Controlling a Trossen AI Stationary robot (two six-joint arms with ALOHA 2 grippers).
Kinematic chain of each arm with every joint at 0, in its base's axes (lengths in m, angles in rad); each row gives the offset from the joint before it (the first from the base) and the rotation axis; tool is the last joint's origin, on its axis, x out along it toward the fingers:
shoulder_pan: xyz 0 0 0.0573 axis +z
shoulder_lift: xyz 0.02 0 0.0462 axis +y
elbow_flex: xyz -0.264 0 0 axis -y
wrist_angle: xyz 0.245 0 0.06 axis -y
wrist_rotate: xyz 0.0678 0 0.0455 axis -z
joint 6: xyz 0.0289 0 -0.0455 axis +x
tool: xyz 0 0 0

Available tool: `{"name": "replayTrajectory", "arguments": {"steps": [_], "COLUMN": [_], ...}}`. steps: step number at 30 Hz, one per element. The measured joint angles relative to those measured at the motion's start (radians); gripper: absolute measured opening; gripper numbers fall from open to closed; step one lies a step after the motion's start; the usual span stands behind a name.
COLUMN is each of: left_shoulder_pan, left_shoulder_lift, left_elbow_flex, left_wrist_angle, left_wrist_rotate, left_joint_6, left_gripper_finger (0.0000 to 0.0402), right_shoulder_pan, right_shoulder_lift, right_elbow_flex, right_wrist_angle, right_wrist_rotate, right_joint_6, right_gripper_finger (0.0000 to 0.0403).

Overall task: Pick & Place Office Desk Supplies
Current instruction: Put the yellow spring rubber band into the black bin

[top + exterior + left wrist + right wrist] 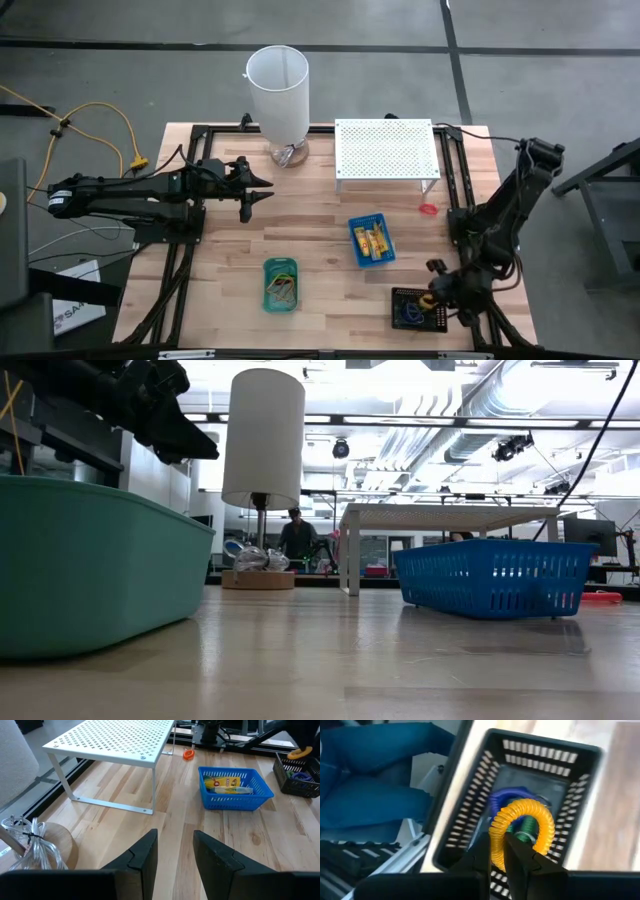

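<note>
1. The table (pixel 320 250) is light wood with a black frame around it – the floor beyond is grey.
2. The right gripper (pixel 501 851) is pinched tight on a yellow coil (pixel 522 827), just above the black tray (pixel 470 810).
3. The left gripper (pixel 175 855) waits near the white lamp (pixel 279 90), fingers apart, holding nothing.
4. Yellow packets (pixel 374 240) lie in the blue tray (pixel 355 245); bands (pixel 283 290) lie in the green tray (pixel 268 270).
5. A white rack (pixel 385 148) stands at the back – a person (pixel 295 535) stands far off in the room.

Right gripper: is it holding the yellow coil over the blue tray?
No. The right gripper is shut on the yellow coil above the black tray, not the blue tray.
</note>
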Motion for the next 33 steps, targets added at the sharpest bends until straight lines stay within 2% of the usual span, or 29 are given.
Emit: {"name": "replayTrajectory", "arguments": {"steps": [15,25,33], "left_shoulder_pan": [0.0,0.0,0.0], "left_shoulder_lift": [0.0,0.0,0.0], "left_elbow_flex": [0.0,0.0,0.0], "left_wrist_angle": [0.0,0.0,0.0], "left_wrist_rotate": [0.0,0.0,0.0], "left_joint_6": [0.0,0.0,0.0], "left_gripper_finger": [0.0119,0.0119,0.0119], "right_shoulder_pan": [0.049,0.048,0.048], "right_shoulder_lift": [0.103,0.108,0.108], "right_elbow_flex": [0.0,0.0,0.0], "right_wrist_angle": [0.037,0.037,0.037], "right_wrist_rotate": [0.0,0.0,0.007], "right_joint_6": [0.004,0.004,0.004], "right_gripper_finger": [0.0024,0.0025,0.0059]}}
